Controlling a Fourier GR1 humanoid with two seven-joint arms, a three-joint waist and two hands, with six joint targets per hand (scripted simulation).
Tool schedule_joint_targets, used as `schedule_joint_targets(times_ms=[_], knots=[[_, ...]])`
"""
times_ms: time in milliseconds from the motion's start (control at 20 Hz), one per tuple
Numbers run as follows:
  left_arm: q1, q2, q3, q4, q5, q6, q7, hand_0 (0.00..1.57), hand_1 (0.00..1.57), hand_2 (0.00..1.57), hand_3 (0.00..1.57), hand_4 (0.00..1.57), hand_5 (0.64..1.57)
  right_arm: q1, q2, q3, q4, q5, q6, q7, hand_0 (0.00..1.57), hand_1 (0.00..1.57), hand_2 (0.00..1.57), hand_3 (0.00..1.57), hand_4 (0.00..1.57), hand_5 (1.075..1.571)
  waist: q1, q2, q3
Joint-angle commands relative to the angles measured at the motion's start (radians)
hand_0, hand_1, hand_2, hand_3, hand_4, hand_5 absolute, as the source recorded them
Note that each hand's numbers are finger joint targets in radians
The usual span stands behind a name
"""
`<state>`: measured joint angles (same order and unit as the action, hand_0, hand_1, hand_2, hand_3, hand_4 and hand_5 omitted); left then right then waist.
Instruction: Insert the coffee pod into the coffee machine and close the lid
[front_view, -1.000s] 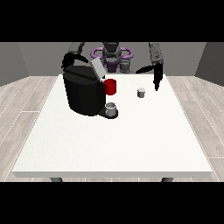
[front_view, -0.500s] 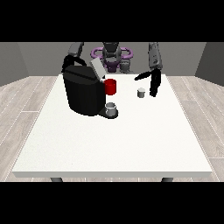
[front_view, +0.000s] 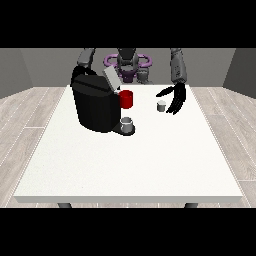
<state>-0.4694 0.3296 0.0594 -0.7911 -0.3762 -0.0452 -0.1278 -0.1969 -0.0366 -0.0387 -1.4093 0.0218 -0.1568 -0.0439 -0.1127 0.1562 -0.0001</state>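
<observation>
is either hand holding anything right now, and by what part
Nothing is held. The hand at the view's right is open beside the coffee pod, not gripping it; the other hand is hidden behind the coffee machine.

Coffee machine (front_view: 97, 105) at table's (front_view: 125, 165) left rear; coffee pod (front_view: 161, 105) to its right.

- Coffee machine (front_view: 95, 106) bulks at table's (front_view: 130, 165) far corner at view's left; lid (front_view: 111, 78) tilted up.
- Red cup (front_view: 126, 99) and grey cup (front_view: 127, 123) crowd its front.
- Coffee pod (front_view: 161, 105) just beside hand at view's right (front_view: 175, 98), fingers spread.
- Near half of table bare.
</observation>
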Motion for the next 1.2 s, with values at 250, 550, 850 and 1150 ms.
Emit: schedule_joint_targets(times_ms=[250,550,850,1150], knots=[[-0.046,-0.001,-0.057,0.077,-0.140,0.081,-0.001,0.61,0.61,0.75,0.48,0.00,1.571,0.021,0.006,0.010,0.025,-0.012,0.025,-0.012,0.00,0.00,0.00,0.00,0.45,1.571,-0.035,-0.017,0.0000],[-0.066,-0.036,-0.042,0.135,-0.187,0.206,-0.076,0.69,0.69,0.85,0.65,0.29,1.571,-0.014,-0.010,-0.008,0.052,-0.005,0.005,-0.021,0.00,0.00,0.00,0.00,0.49,1.571,-0.018,0.011,-0.0001],[-0.116,-0.015,-0.055,0.164,-0.246,0.234,-0.075,0.97,0.97,1.09,0.86,0.32,1.571,-0.014,0.028,-0.008,0.068,-0.025,-0.003,-0.066,0.00,0.00,0.00,0.00,0.49,1.571,-0.019,0.014,0.0002],[-0.109,0.025,-0.056,0.219,-0.285,0.208,-0.075,1.11,1.11,1.17,0.97,0.28,1.571,0.000,-0.001,-0.008,0.045,-0.040,-0.005,-0.025,0.00,0.00,0.00,0.00,0.49,1.571,-0.018,-0.014,0.0001]])
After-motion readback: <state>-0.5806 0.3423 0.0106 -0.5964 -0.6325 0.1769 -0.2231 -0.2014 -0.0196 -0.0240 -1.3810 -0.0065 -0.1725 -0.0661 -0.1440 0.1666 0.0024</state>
